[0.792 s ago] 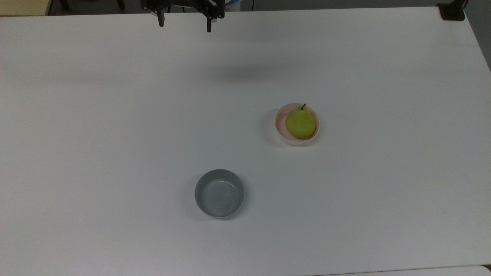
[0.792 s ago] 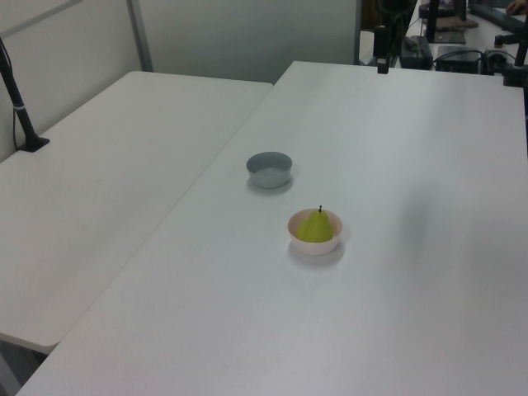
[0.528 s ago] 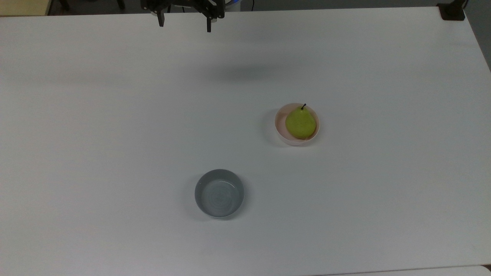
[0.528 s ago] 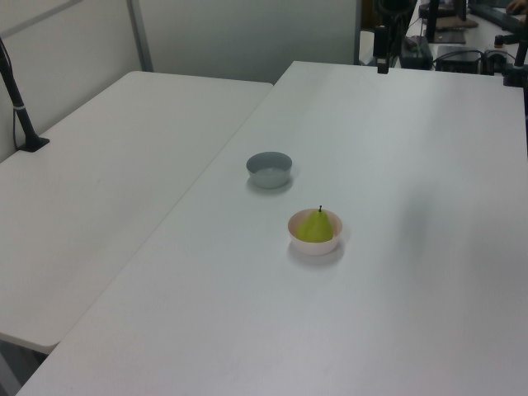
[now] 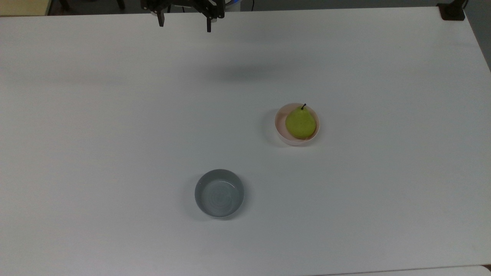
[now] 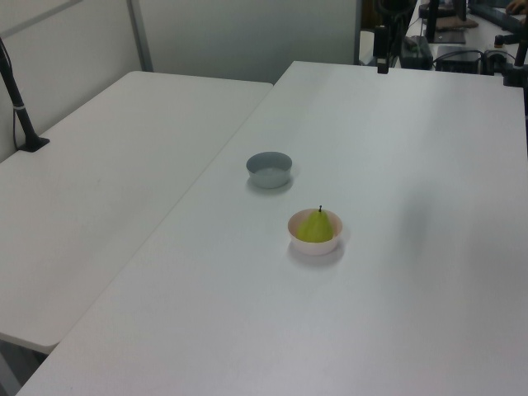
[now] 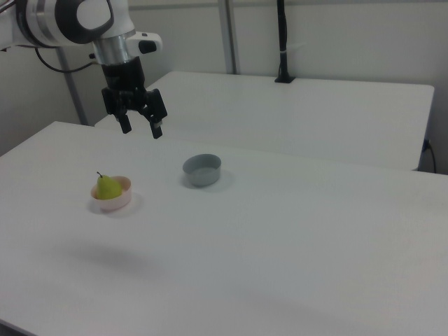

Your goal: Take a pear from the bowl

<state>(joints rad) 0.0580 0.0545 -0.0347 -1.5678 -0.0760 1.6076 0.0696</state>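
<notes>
Top view: gripper [image 5: 185, 23] high at the upper edge, pear [image 5: 300, 123] well apart from it, toward the top view's lower right.

Pear sits upright in the pink bowl [image 5: 281, 131], stem up, leaning toward the bowl's side nearest the top view's right; bowl rests on the white table [image 5: 115, 134]. Grey bowl [image 5: 219, 193] stands apart, toward the top view's lower left of the pink one. Right view: gripper [image 7: 141, 128] hangs in the air above the table, fingers [image 7: 157, 130] spread wide, nothing between them; pear [image 7: 107, 187] lies below it and a little to the right view's left, not touched. Left view: pear [image 6: 316, 227] in its bowl [image 6: 314, 245] mid-table, grey bowl [image 6: 270, 169] beyond it. Against the frames from 0.8 s and 0.5 s ago: no shift seen in gripper, pear or either bowl.
</notes>
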